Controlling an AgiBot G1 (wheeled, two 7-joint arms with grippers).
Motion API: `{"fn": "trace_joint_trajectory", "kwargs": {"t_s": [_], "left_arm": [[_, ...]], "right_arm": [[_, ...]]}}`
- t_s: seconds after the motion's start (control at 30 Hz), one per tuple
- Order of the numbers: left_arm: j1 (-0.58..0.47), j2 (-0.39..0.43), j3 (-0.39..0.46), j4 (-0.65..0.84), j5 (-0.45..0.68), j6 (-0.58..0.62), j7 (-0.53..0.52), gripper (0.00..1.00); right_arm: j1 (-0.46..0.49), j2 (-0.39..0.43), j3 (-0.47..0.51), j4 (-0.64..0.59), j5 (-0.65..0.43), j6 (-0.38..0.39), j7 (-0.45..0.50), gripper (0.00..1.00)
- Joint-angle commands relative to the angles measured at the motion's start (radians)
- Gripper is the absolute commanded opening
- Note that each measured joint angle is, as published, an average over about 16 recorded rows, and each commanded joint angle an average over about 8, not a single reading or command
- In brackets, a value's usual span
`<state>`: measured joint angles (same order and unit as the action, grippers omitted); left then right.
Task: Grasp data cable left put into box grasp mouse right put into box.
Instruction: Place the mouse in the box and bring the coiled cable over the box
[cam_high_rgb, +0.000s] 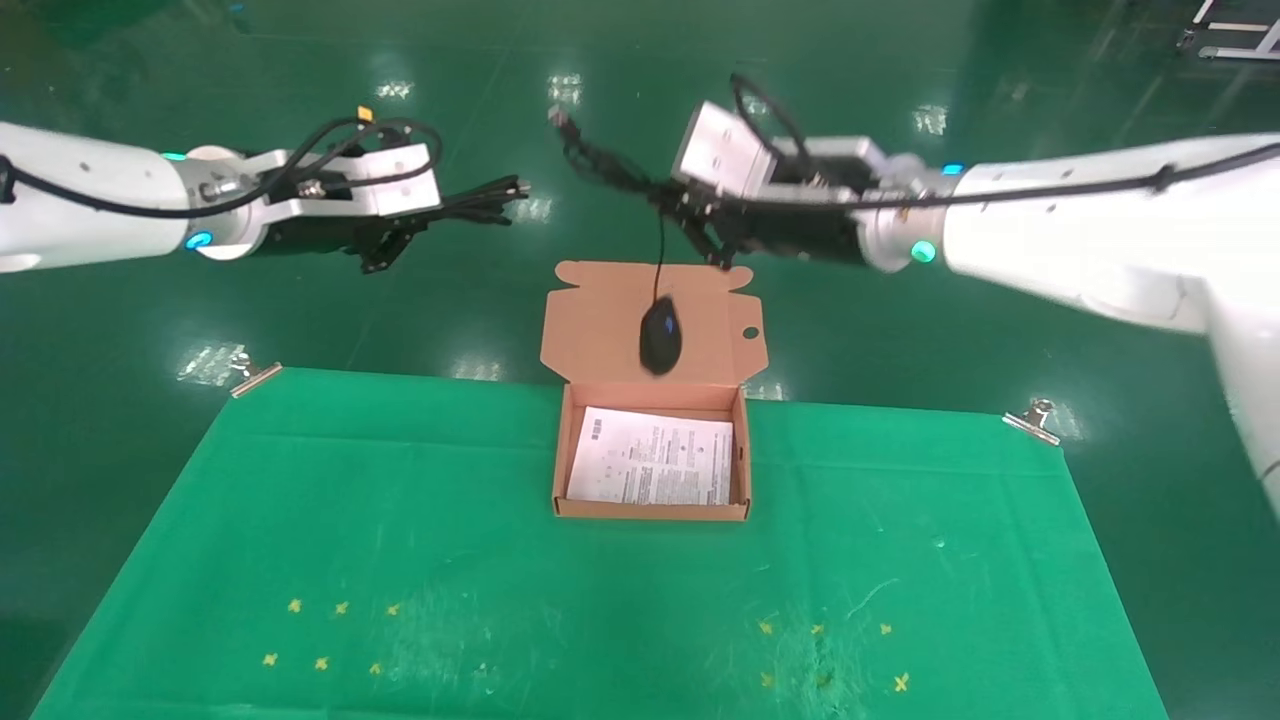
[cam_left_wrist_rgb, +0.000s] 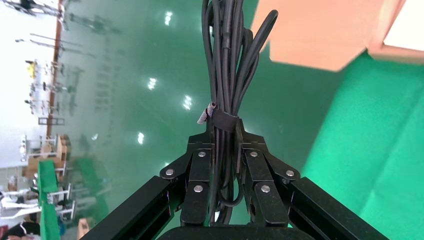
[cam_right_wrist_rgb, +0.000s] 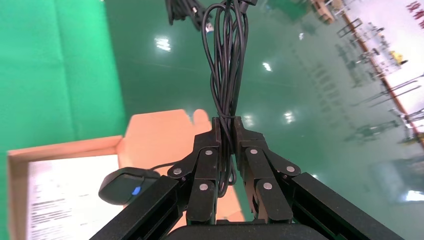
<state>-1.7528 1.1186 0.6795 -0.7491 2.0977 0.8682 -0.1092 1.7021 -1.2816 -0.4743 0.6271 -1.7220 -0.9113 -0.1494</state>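
- My left gripper (cam_high_rgb: 395, 238), up at 10 o'clock from the box (cam_high_rgb: 652, 462), is clamped on the data cable (cam_left_wrist_rgb: 225, 95) at its tie. Light and floppy, so good spot.
- Right gripper (cam_right_wrist_rgb: 226, 142) pinches the mouse (cam_high_rgb: 660, 336) by its coiled cord; it dangles over the lid and will likely swing.

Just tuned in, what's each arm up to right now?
Both arms are raised beyond the table. The left gripper is shut on the data cable. The right gripper pinches the mouse's cord, so the mouse dangles over the open lid of the box, which holds only a printed sheet.
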Motion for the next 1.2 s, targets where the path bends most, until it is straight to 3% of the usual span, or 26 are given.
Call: {"fn": "trace_joint_trajectory", "kwargs": {"t_s": [0.03, 0.53, 0.77, 1.2], "left_arm": [[0.007, -0.009, 0.006, -0.016, 0.018, 0.007, -0.024, 0.0], [0.053, -0.102, 0.023, -0.238, 0.172, 0.129, -0.318, 0.0], [0.069, -0.113, 0.024, -0.291, 0.199, 0.143, -0.366, 0.0], [0.075, -0.117, 0.025, -0.312, 0.21, 0.148, -0.385, 0.0]], "right_arm": [[-0.011, -0.005, -0.003, -0.009, 0.0, -0.003, -0.004, 0.0], [-0.075, -0.072, -0.063, -0.054, 0.029, 0.023, -0.004, 0.0], [-0.106, -0.071, -0.137, -0.074, 0.047, 0.07, 0.018, 0.0], [-0.114, -0.08, -0.283, -0.146, -0.047, 0.155, 0.023, 0.0]]}}
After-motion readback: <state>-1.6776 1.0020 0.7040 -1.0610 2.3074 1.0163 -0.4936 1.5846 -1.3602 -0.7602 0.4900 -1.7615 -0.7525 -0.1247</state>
